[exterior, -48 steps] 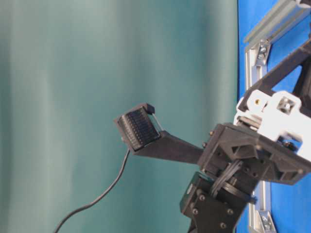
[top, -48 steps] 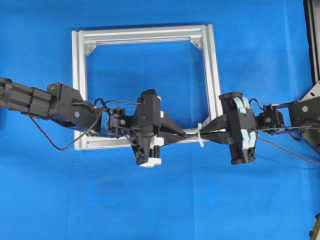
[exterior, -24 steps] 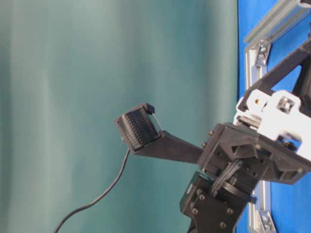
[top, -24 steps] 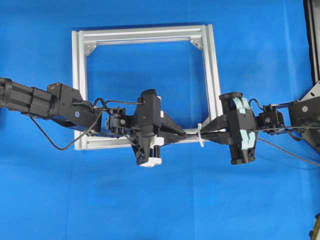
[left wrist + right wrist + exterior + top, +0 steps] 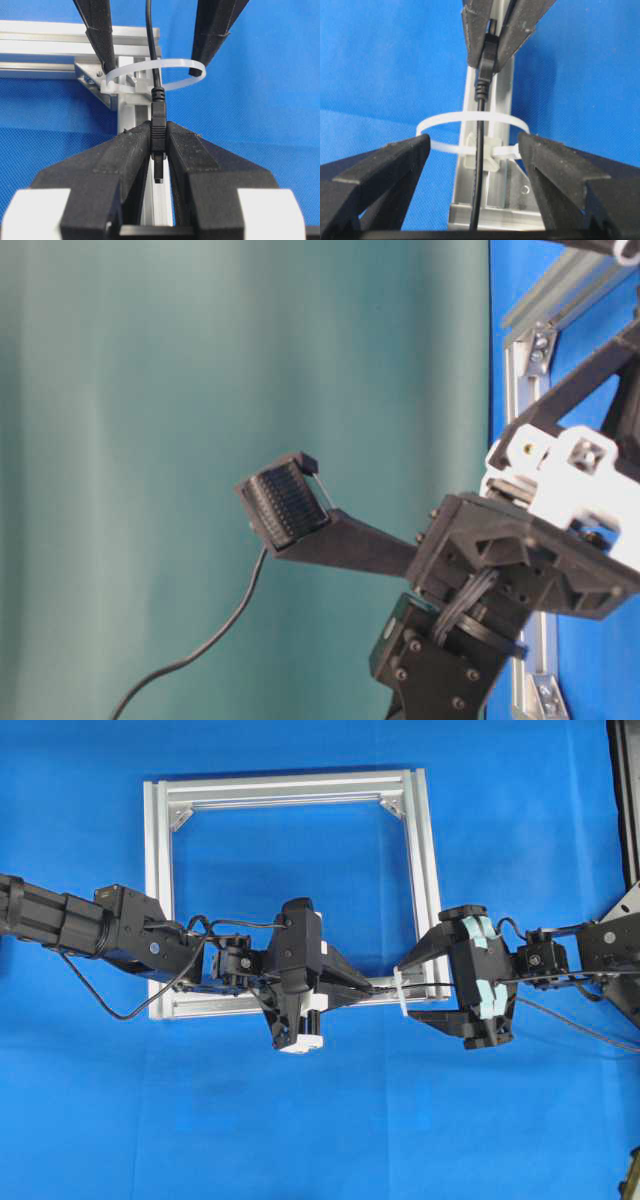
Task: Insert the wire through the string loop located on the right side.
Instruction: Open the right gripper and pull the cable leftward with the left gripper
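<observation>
Pinching the plug tip of the wire (image 5: 158, 131) between the closed pads of the left gripper (image 5: 159, 150), the plug pointing away from the string loop (image 5: 160, 75) with the thin black cable trailing back through the white band. Standing spread wide, the right gripper (image 5: 476, 150), one finger (image 5: 395, 160) on each side of the loop (image 5: 472, 131) and the wire (image 5: 479, 165) passing untouched down the gap between them, gripping nothing. Sitting fastened, the loop, at the lower right corner of the aluminium frame (image 5: 290, 792), with open blue table cloth (image 5: 320, 1120) lying below and to the right of it. Meeting, in the overhead view, both grippers at that corner: the left gripper (image 5: 372, 987) reaching along the frame's bottom rail, the right gripper (image 5: 412, 988) facing it from outside the frame, the loop (image 5: 400, 992) a small white mark between them. Showing, only in the wrist views, the wire actually threading the ring and the clear space around it inside the band. Showing, in the table-level view, a ribbed black wrist camera and much of the gripper's body against a green backdrop, a frame edge (image 5: 527, 360) at the right, and a loose black cable (image 5: 200, 645) hanging below; which arm this camera belongs to, impossible to tell.
</observation>
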Robot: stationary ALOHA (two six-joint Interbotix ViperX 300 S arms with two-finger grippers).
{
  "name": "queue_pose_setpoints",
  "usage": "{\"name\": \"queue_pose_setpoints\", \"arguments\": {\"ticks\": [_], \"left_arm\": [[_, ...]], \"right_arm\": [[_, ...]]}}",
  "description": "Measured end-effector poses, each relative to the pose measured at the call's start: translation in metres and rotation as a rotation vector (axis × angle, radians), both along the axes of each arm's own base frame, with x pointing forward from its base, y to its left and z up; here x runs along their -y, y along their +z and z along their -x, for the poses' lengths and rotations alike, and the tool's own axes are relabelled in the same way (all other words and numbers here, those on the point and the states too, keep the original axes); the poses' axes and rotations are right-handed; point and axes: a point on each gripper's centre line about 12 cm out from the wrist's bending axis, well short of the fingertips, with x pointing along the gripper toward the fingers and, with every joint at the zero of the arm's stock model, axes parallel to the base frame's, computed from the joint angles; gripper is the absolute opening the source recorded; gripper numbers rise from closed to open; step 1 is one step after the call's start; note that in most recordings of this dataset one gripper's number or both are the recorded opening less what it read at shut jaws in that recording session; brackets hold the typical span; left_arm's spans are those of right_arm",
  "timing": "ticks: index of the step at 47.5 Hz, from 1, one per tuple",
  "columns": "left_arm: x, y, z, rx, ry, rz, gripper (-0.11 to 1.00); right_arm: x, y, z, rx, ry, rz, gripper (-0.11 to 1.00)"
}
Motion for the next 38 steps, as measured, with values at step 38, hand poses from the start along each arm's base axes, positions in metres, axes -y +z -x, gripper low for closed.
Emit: {"name": "queue_pose_setpoints", "arguments": {"ticks": [38], "left_arm": [[-0.006,-0.002,0.09,-0.118,-0.003,-0.001,0.08]], "right_arm": [[0.0,0.0,0.0,-0.005,0.0,0.0,0.84]]}}
